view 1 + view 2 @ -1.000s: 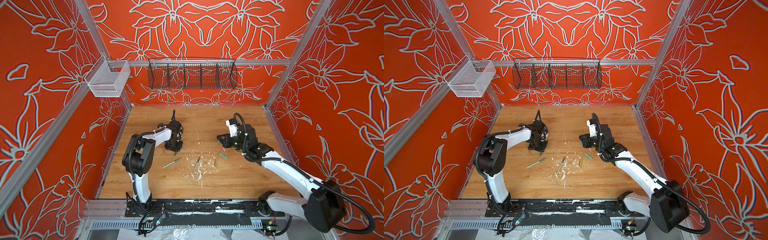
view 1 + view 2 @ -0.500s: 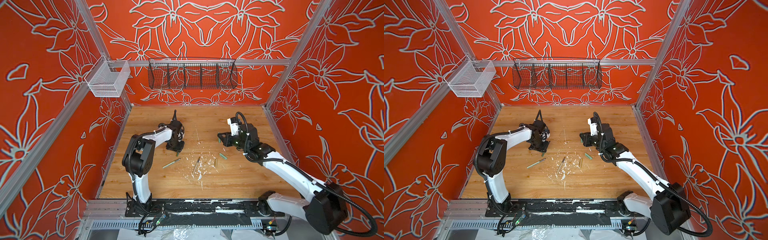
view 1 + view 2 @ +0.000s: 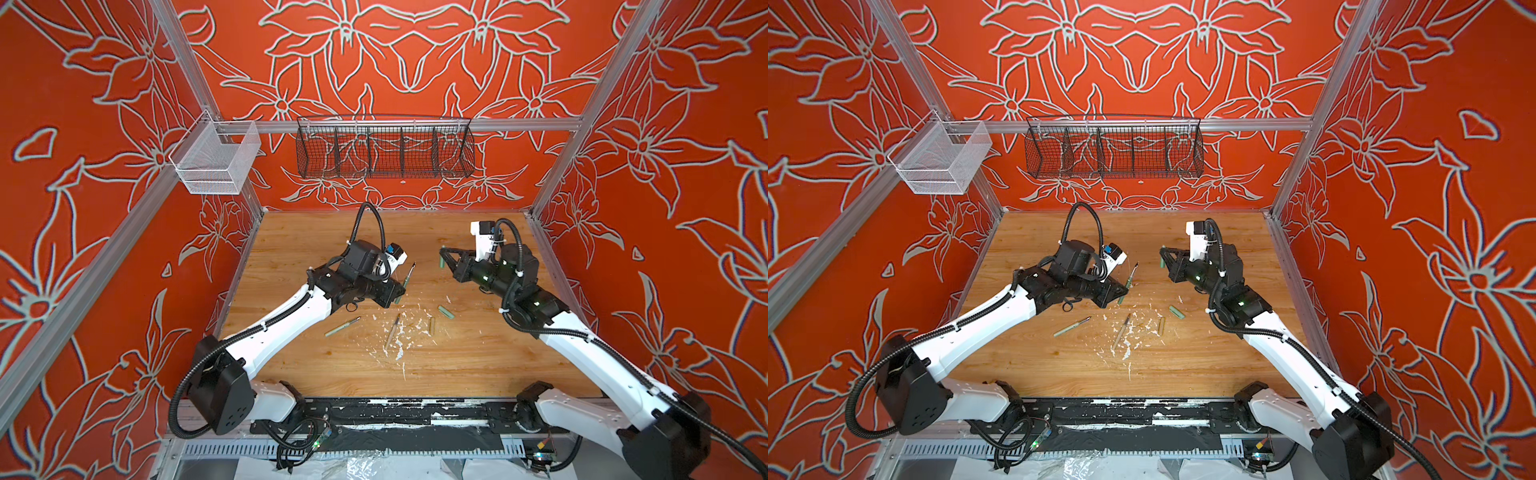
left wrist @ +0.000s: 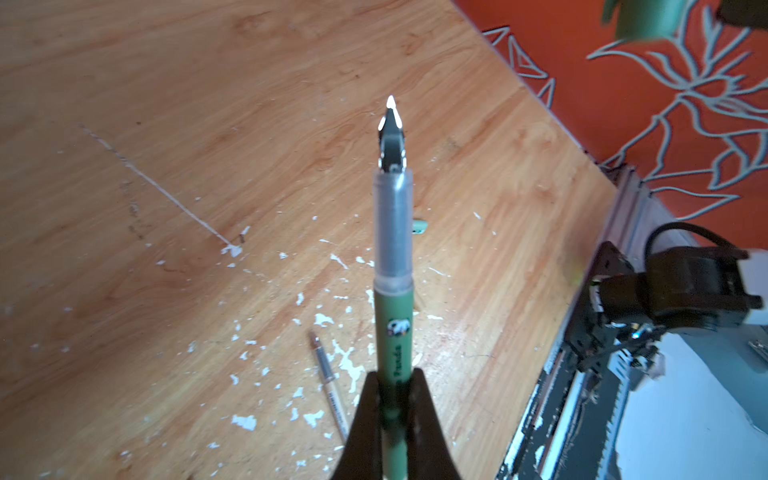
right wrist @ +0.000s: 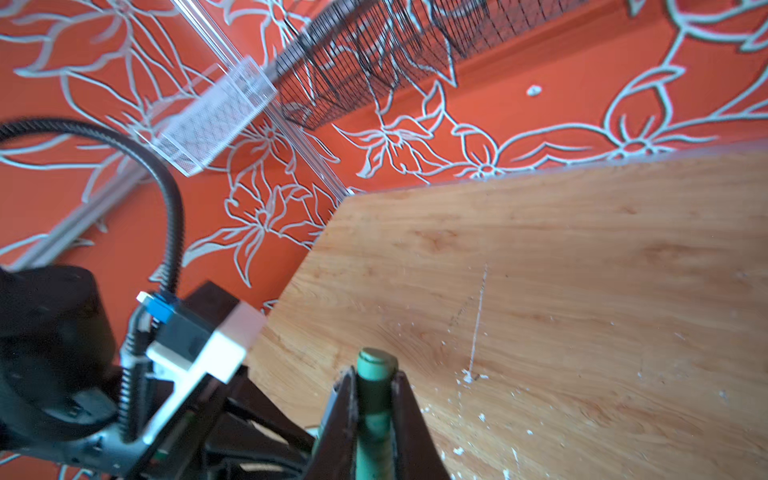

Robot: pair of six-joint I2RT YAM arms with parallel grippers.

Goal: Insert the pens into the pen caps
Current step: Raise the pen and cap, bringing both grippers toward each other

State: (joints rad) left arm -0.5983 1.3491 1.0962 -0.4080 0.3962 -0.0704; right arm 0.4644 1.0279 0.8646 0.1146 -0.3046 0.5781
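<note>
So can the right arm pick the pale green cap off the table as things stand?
Probably not yet: the right gripper is shut on the dark green cap, so nothing free to grasp with. The pale green cap lies uncovered near it, so reach itself looks fine.

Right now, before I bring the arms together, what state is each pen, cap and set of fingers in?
Dark green pen: uncapped, lifted, clamped in the left fingers.
Dark green cap: lifted, clamped in the right fingers.
Pale green pen: uncapped, lying on the table.
Tan pen: uncapped, lying on the table.
Pale green cap: loose on the table.
Tan cap: loose on the table.
</note>
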